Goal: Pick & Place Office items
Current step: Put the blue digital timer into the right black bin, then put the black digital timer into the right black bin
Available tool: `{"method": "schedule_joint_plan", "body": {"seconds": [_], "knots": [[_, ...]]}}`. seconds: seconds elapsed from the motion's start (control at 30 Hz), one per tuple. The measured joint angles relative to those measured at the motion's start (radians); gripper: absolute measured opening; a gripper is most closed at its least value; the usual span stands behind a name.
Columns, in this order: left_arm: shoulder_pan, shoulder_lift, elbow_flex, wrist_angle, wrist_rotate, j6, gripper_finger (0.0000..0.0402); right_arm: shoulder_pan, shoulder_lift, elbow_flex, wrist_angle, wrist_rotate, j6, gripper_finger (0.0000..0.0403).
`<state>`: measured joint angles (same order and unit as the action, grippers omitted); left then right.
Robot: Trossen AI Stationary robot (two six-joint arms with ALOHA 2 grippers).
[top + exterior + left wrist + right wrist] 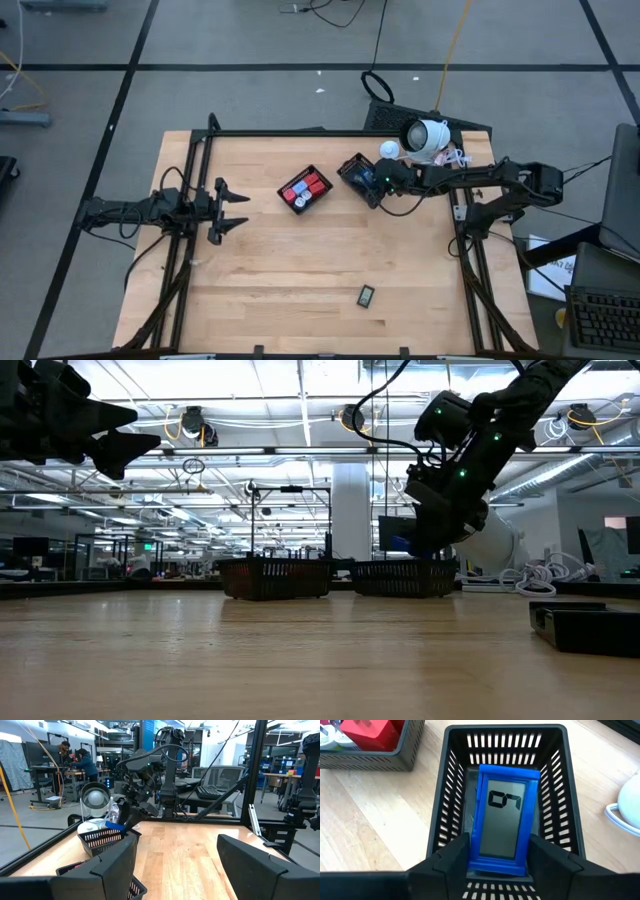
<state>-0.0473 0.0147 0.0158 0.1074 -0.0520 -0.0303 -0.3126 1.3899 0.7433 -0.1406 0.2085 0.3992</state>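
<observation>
High view: the right pincer [375, 180] hangs over the right basket [352, 172]; the left basket [306, 190] holds red blocks [312, 185], and the left pincer [232, 209] waits released (one dark rectangle [366, 295] remains near on the worktop [300, 270]). Right wrist view: this pincer grasps the blue-faced rectangle [503, 817] inside the otherwise empty basket, so, in my judgement, lower it nearly flat before letting go.

Wide bare table [300, 260] between arms; only obstacles: two mesh baskets [306, 190] side by side at far centre, lone dark rectangle [366, 295] near front edge
</observation>
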Motion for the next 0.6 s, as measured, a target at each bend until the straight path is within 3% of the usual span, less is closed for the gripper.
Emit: {"method": "schedule_joint_plan", "body": {"seconds": [0.33,0.6], "knots": [[0.0,0.0,0.0,0.0,0.0,0.0,0.0258,0.0,0.0,0.0,0.0,-0.001,0.005,0.0187],[0.0,0.0,0.0,0.0,0.0,0.0,0.0272,0.005,0.0,0.0,0.01,-0.004,0.007,0.0184]]}}
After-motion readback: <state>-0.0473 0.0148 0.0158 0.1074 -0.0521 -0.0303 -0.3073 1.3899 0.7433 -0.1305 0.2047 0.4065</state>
